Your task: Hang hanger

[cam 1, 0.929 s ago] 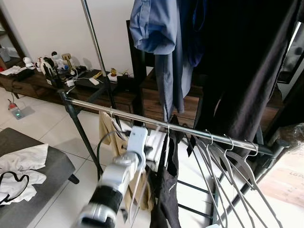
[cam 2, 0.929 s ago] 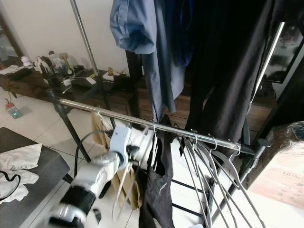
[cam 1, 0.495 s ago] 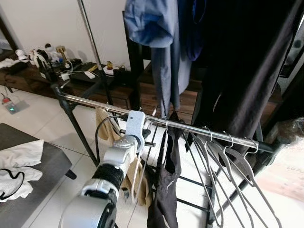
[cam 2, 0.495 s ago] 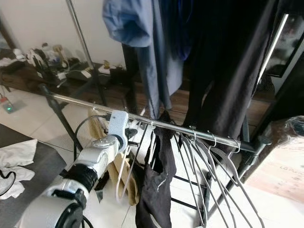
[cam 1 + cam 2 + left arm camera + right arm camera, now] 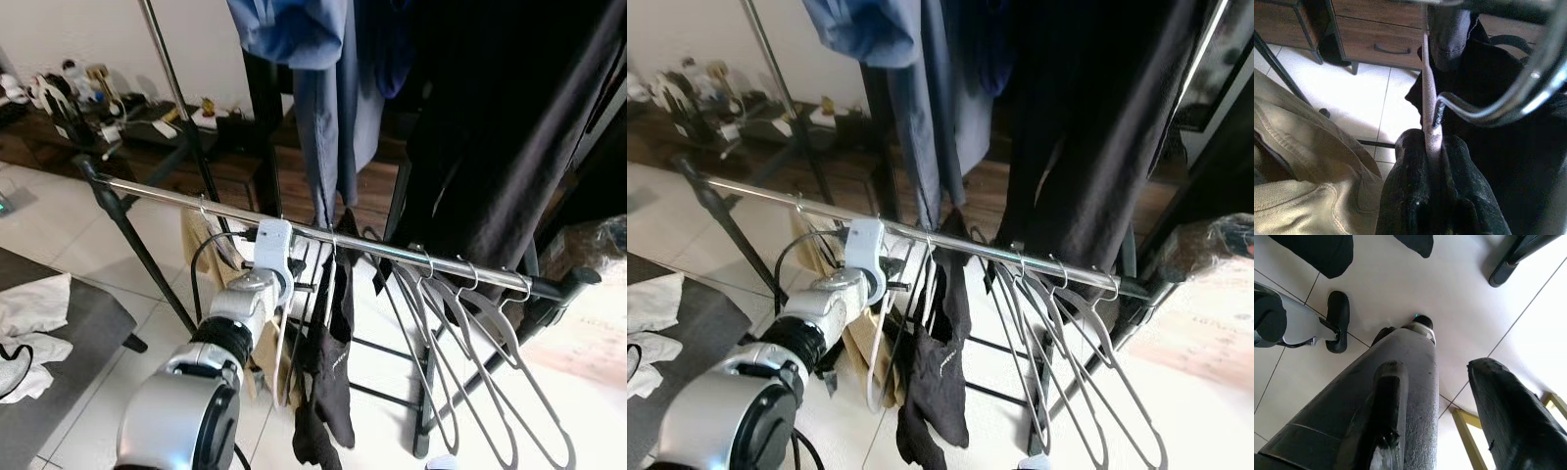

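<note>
A chrome clothes rail (image 5: pixel 392 253) runs across in front of me. My left gripper (image 5: pixel 306 286) is just under it, shut on the neck of a pale hanger (image 5: pixel 284 362) that hangs below the rail. In the left wrist view the black fingers (image 5: pixel 1410 196) clamp the hanger neck (image 5: pixel 1428 112), and its wire hook (image 5: pixel 1474 113) curves up against the shiny rail (image 5: pixel 1547 54). Beside it hangs a black garment (image 5: pixel 333 362). My right gripper (image 5: pixel 1444 396) hangs low over the tiled floor, open and empty.
Several empty grey hangers (image 5: pixel 470 352) hang on the rail's right part, and a khaki garment (image 5: pixel 201 245) on its left. A blue shirt (image 5: pixel 323 98) and dark clothes (image 5: pixel 490 147) hang from a higher bar. A grey bench (image 5: pixel 88 333) with white cloth stands at the left.
My left arm has moved a little at about the same height, keeping the hanger by the rail. The camera has also shifted, closer to the rack.
</note>
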`<state>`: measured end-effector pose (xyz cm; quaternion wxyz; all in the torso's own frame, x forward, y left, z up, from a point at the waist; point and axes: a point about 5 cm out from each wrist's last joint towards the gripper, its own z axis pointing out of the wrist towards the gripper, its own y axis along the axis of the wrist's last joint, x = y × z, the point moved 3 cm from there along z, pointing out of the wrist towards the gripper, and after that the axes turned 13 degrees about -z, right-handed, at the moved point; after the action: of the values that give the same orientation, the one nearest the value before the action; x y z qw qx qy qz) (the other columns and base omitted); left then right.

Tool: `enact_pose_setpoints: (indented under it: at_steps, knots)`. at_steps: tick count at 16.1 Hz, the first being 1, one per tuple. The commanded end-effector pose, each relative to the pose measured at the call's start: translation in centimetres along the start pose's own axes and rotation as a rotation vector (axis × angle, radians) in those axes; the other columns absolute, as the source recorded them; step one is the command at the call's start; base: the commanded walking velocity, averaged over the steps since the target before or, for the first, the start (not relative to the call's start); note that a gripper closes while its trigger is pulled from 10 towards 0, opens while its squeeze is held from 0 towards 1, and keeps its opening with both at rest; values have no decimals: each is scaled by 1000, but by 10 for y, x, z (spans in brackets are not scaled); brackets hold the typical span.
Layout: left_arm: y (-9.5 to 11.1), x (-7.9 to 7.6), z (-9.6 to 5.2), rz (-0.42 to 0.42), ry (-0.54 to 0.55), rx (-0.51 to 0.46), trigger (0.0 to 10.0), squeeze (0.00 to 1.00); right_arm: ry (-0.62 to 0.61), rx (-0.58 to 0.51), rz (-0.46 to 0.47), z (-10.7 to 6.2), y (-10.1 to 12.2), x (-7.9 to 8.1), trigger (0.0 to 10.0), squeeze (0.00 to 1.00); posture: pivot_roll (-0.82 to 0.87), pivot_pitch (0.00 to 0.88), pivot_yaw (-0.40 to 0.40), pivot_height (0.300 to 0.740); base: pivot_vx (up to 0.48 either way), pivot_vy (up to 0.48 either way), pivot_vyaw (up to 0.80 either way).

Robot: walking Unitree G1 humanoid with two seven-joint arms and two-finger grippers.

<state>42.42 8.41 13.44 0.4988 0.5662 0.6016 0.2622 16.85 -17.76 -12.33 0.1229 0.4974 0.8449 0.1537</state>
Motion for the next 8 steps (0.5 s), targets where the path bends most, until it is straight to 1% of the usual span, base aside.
enact_pose_setpoints:
  at_steps: [1, 4, 8]
  knots:
    - [-1, 6, 0, -9, 22, 9, 10000, 0, 50, 121, 31, -2, -41, 19, 10000, 0, -112, 225, -18, 740, 0, 0, 0]
    - [-6, 9, 0, -15, 35, 25, 10000, 0, 54, 123, 35, -2, -45, 22, 10000, 0, -113, 239, -16, 740, 0, 0, 0]
    - [-21, 9, 0, 16, 30, 70, 10000, 0, 57, 122, 37, -2, -45, 24, 10000, 0, -111, 237, -10, 740, 0, 0, 0]
